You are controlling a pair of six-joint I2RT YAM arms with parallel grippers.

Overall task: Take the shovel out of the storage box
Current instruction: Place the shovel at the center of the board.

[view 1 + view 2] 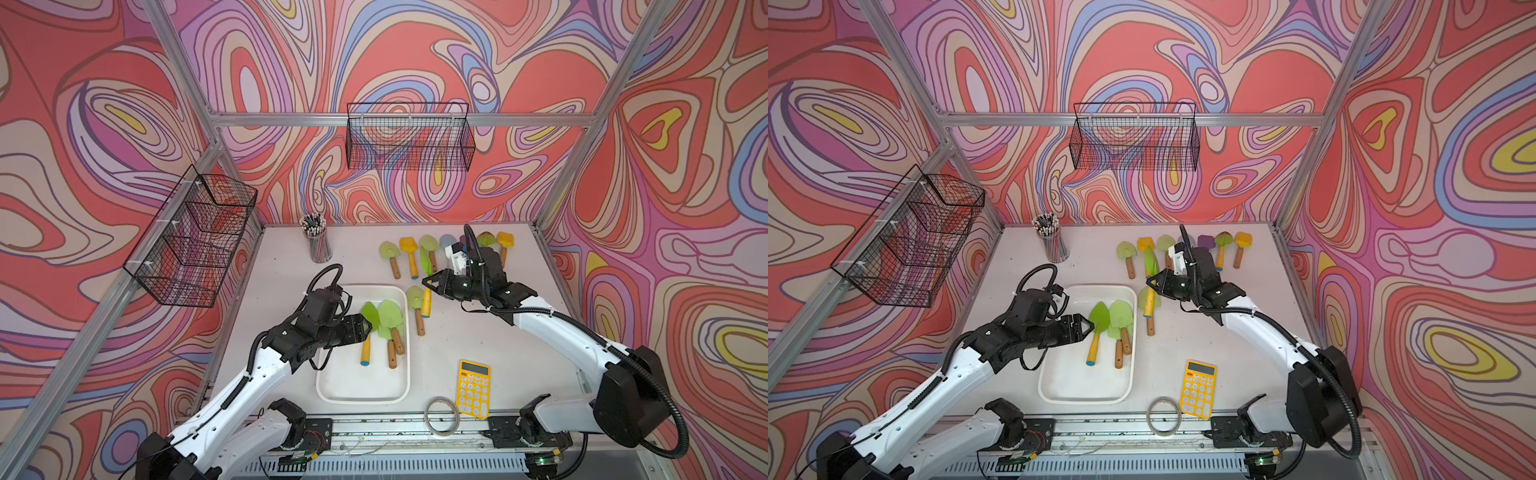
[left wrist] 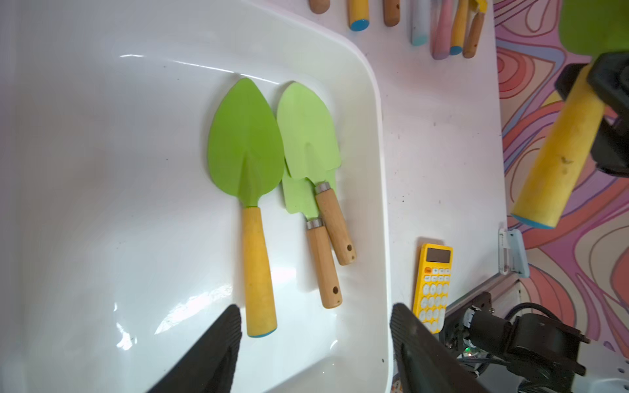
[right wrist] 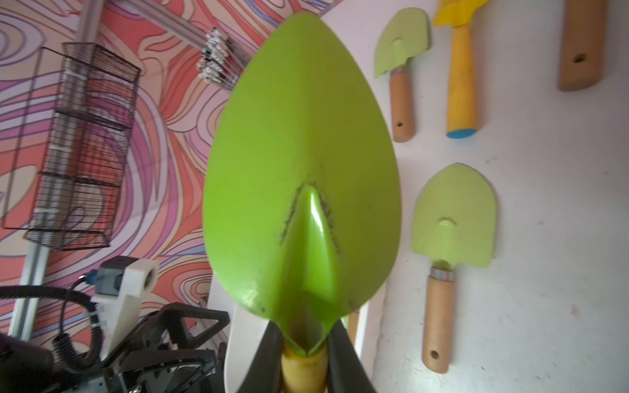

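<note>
The storage box [image 1: 361, 388] holds three green shovels [image 1: 389, 312].

Both arms reach forward from the near edge, the left hand [image 1: 368, 326] tilted downward with its fingers [image 2: 218, 343] spread apart, the right hand [image 1: 428, 284] farther back, turned toward the left arm, clamped on a shovel [image 3: 299, 153] handle.
</note>
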